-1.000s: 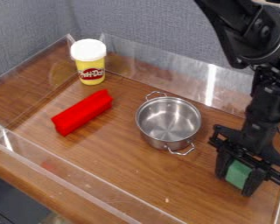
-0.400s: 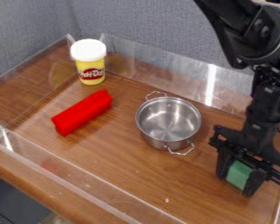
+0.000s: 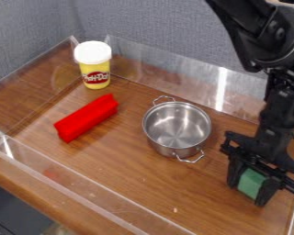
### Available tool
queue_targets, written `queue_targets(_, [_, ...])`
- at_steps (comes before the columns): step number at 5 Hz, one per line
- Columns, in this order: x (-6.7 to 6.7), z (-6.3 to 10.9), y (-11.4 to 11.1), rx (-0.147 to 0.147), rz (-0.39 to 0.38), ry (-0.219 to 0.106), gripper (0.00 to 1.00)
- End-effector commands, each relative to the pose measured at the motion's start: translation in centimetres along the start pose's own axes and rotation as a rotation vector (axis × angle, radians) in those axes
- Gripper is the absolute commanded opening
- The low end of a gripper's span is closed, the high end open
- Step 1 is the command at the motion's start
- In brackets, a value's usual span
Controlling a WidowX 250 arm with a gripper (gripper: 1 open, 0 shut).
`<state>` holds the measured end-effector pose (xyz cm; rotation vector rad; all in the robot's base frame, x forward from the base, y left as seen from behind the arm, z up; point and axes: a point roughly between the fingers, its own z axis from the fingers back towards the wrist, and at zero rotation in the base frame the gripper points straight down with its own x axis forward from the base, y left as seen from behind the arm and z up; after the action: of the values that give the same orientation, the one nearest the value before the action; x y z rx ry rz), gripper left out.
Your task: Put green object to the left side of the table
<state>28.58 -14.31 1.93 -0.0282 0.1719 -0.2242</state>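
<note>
A small green block (image 3: 250,185) rests on the reddish-brown wooden table (image 3: 125,165) near its front right corner. My gripper (image 3: 252,184) points straight down over it, and its black fingers (image 3: 231,174) are shut on the block's two sides. The black arm rises from there to the upper right of the view. The block's upper part is hidden by the gripper body.
A steel pot (image 3: 176,127) stands just left of the gripper. A longer red block (image 3: 87,118) lies left of centre. A yellow tub with a white lid (image 3: 95,65) stands at the back left. Low clear acrylic walls (image 3: 193,78) edge the tabletop.
</note>
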Motion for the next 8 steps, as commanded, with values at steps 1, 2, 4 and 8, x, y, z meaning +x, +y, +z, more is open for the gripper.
queue_targets(1, [0.3, 0.7, 0.4, -0.008, 0.009, -0.003, 0.00])
queue_targets(2, [0.3, 0.6, 0.5, -0.011, 0.012, 0.017, 0.00])
queue_targets(4, [0.2, 0.6, 0.7, -0.017, 0.016, 0.051, 0.00])
queue_targets(8, [0.2, 0.6, 1.4, -0.024, 0.037, 0.110, 0.00])
